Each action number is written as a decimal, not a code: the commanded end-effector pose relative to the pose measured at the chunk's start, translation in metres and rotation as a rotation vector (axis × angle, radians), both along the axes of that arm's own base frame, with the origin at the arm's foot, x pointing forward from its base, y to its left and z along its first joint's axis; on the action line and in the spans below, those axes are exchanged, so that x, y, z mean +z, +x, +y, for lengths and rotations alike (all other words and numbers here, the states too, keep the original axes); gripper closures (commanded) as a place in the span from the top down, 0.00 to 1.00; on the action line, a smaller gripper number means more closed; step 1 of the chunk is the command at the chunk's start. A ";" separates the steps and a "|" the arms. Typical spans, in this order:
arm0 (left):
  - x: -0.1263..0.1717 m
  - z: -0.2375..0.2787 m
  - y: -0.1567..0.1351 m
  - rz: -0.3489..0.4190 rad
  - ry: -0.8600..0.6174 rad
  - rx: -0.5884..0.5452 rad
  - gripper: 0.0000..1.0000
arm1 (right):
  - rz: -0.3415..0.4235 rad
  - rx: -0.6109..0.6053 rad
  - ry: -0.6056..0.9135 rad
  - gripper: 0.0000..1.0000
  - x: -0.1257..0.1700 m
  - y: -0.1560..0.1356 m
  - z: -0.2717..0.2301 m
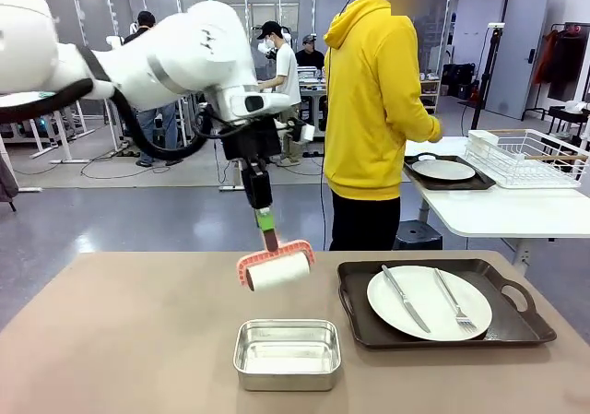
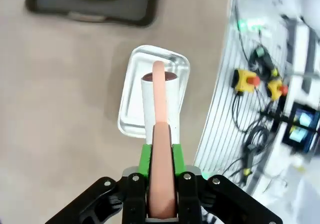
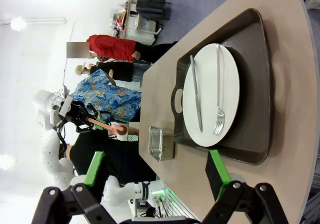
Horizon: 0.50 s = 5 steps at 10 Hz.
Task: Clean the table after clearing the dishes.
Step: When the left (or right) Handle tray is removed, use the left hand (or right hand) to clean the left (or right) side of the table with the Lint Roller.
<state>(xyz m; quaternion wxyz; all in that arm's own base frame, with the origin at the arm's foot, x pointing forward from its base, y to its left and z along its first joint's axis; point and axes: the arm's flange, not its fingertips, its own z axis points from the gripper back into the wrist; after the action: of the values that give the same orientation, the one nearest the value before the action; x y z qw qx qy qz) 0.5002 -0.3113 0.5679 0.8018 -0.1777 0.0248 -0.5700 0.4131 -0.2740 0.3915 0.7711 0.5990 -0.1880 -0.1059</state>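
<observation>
Left hand point(image 1: 265, 222) is clamped on the pink handle of the lint roller point(image 1: 277, 268), held at frame centre near the steel pan point(image 1: 288, 353). Right hand point(image 3: 155, 168) has its fingers apart. One plate point(image 1: 429, 301) sits on its tray point(image 1: 355, 294) at the lower right of the surface point(image 1: 120, 340); the second plate point(image 1: 443, 169) sits on the white side table point(image 1: 498, 216) at right

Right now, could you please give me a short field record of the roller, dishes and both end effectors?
Left end effector: shut on roller handle
Roller position: raised over steel pan
Right end effector: open, empty, facing near tray
Near tray: on table; plate, knife, fork
Far tray: on side table; second plate; person beside
</observation>
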 end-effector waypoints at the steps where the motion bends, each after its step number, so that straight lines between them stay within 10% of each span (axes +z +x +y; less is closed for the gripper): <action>1: -0.017 0.024 -0.014 0.027 0.004 0.328 0.00 | -0.008 0.004 0.003 1.00 0.003 -0.001 0.001; 5: -0.035 0.090 -0.014 -0.015 0.046 1.009 0.00 | -0.008 0.004 0.003 1.00 0.003 -0.001 0.001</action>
<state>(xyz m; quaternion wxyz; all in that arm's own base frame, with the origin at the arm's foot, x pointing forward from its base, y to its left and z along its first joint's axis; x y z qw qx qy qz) 0.5070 -0.2251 0.5417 0.9661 -0.1541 -0.0364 -0.2040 0.4130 -0.2741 0.3915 0.7711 0.5990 -0.1880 -0.1059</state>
